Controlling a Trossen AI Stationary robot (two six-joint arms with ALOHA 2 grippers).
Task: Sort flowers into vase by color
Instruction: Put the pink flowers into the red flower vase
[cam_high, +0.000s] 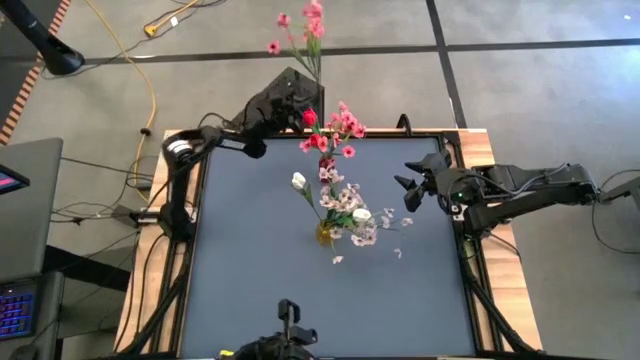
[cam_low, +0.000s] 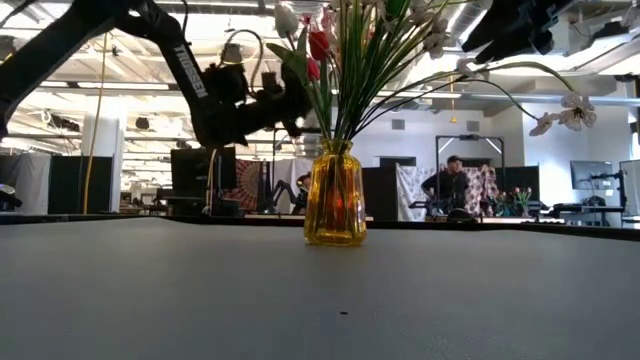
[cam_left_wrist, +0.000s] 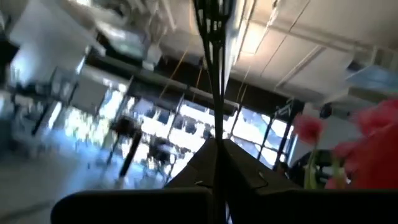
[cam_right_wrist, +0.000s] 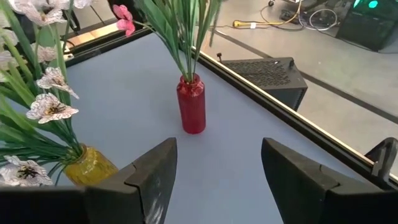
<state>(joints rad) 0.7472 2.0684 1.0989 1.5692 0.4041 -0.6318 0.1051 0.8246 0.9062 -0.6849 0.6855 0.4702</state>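
Left claw (cam_high: 312, 97) grips a pink flower spray (cam_high: 306, 30) pointing past the table's far edge.

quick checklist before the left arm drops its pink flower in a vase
1. Left gripper jaws shut on the thin green stem of the bright pink flower spray: ok.
2. Tall red glass vase upright on the grey table: ok.
3. Amber yellow glass vase upright, not in the way: ok.
4. Right gripper open, empty, off to the side of both vases: ok.
5. Stem's lower end lined up over the red vase's mouth: cannot tell, the end is hidden.
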